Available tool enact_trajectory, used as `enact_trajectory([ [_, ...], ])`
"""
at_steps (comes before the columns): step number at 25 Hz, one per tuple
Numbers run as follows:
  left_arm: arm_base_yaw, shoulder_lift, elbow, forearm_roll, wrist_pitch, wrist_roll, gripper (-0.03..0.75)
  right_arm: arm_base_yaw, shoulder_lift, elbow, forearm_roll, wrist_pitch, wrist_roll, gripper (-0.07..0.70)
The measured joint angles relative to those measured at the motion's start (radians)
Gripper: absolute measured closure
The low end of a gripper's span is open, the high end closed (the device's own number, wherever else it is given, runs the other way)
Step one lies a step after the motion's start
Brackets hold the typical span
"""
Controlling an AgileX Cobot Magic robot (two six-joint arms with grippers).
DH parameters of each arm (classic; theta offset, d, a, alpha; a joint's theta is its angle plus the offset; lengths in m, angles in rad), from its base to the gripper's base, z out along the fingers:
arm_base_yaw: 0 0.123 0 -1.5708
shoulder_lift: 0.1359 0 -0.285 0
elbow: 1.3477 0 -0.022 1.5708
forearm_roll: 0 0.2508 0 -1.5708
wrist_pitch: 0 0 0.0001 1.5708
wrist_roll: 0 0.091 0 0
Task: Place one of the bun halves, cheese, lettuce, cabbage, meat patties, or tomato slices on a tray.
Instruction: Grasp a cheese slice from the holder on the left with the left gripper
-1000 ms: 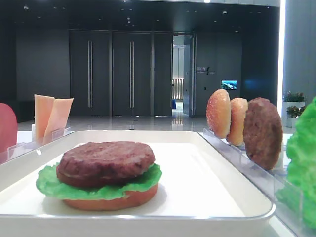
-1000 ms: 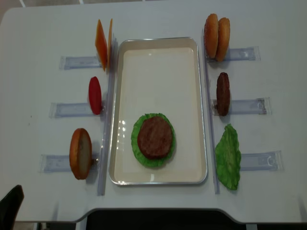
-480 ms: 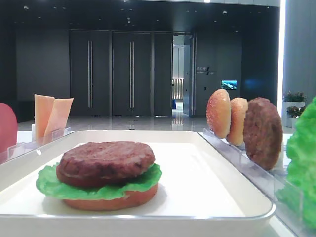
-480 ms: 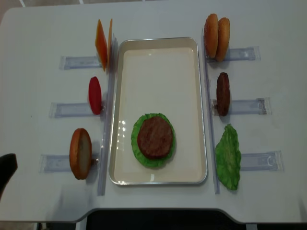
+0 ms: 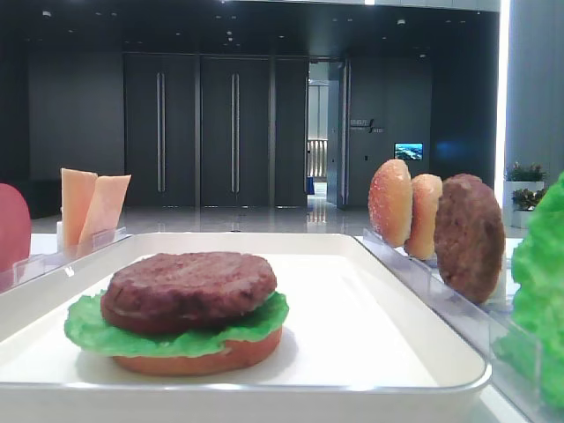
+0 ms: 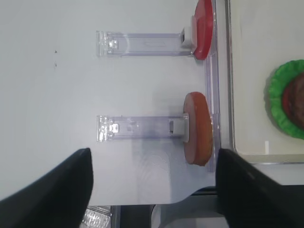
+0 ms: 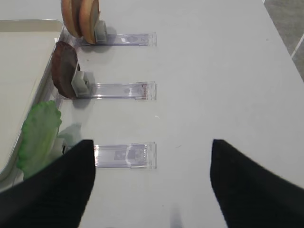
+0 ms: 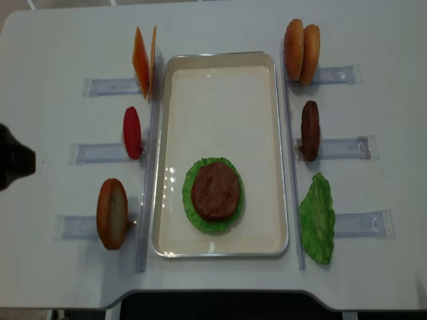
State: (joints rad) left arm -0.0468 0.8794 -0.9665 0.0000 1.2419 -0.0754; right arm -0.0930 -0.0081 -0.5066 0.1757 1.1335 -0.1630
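The white tray (image 8: 220, 100) lies at the table's middle. On it sits a stack: a meat patty (image 8: 215, 191) on lettuce (image 8: 191, 200), over a reddish-orange round layer (image 5: 203, 357). Left of the tray, in clear holders, stand the cheese (image 8: 143, 59), a tomato slice (image 8: 132, 132) and a bun half (image 8: 112, 213). On the right stand two bun halves (image 8: 301, 50), another patty (image 8: 310, 130) and a second lettuce leaf (image 8: 317, 217). My left gripper (image 6: 152, 190) hangs open over the table's left side, beside the left bun half (image 6: 198, 128). My right gripper (image 7: 152, 185) is open and empty, right of the lettuce leaf (image 7: 40, 135).
Clear plastic holder strips (image 8: 103, 87) run outward from each ingredient on both sides. A dark part of the left arm (image 8: 13, 163) shows at the left edge of the overhead view. The table's front edge (image 8: 213, 303) lies just below the tray.
The dark part of the left arm has moved up the left edge of the overhead view, from the bottom corner to mid-height. Tray and food have not moved.
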Motion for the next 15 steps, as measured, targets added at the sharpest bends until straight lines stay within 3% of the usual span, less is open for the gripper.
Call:
enact_trajectory([
  [15,0.0,0.396,-0.254,0.0,0.0,-0.008,0.104,0.0,0.0,0.0,0.0,0.0,0.0,0.145],
])
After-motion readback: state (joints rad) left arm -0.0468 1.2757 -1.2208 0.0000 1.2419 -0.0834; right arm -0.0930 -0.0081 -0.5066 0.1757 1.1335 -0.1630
